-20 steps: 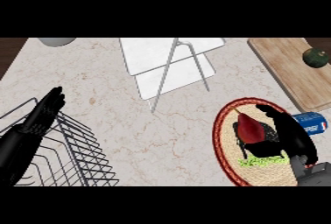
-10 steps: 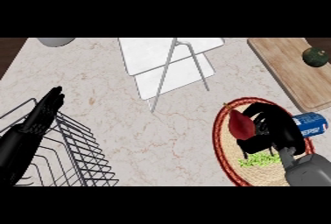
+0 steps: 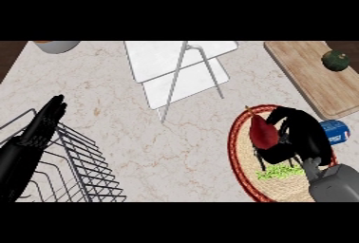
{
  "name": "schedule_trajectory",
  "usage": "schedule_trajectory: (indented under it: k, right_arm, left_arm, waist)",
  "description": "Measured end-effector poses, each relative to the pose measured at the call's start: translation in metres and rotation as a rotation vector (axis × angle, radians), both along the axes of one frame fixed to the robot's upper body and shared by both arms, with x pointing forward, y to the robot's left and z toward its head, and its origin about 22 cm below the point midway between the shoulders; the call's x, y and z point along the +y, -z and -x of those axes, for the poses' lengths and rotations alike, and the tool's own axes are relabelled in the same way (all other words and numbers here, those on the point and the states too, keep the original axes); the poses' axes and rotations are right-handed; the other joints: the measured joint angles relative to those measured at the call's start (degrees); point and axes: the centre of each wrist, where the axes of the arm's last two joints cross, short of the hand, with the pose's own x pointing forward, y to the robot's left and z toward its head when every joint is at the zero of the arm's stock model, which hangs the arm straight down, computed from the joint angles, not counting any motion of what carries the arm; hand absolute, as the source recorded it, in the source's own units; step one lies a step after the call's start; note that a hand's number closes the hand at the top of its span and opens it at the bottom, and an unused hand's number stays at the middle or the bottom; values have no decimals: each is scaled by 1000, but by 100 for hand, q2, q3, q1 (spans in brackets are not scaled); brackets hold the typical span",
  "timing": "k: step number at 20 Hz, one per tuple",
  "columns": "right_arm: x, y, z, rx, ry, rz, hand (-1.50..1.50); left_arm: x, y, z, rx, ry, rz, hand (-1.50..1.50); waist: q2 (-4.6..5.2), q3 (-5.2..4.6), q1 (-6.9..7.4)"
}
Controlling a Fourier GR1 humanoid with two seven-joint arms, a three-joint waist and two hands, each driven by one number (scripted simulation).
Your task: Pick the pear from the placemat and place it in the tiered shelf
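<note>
1. at the view's left the left hand (image 3: 43, 124) rests open with fingers up, beside the black wire rack (image 3: 67, 161); it sits as it did a second ago, so it plays no part in this step.
2. up the middle of the counter (image 3: 140, 137) the white tiered shelf (image 3: 179, 69) stands well apart from the placemat; nothing about it has shifted.
3. on the round woven placemat (image 3: 242, 156) the dark red pear (image 3: 263, 133) now lies against the curled fingers of the right hand (image 3: 298, 137); a second ago the hand stood behind it with fingers wider; they have since closed round it, so the grasp looks made, though the pear is not yet lifted.
4. just right of the hand a blue can (image 3: 336, 132) peeks out; at the far right a wooden board (image 3: 308, 71) carries a dark green fruit (image 3: 336, 60); both are unmoved; the carry to the shelf is wholly ahead.
</note>
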Motion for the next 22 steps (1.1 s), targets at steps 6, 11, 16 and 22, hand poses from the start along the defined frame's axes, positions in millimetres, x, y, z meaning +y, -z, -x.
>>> schedule_trajectory:
  k: [6,11,16,22]
  right_arm:
    - [18,-21,8,6,-227,148,150]
    - [24,-67,7,-111,-285,217,150]
    - [34,-118,10,-298,-270,134,150]
    - [40,-168,9,-449,-225,36,150]
  left_arm:
    - [-1,-1,0,0,-1,9,0]
    - [2,2,1,7,-18,10,0]
    - [3,3,3,4,-26,10,0]
    - [0,2,1,-16,-14,10,0]
  waist:
    - [-2,-23,1]
    - [-36,-20,-86]
    - [-43,-19,-124]
    - [7,-25,-41]
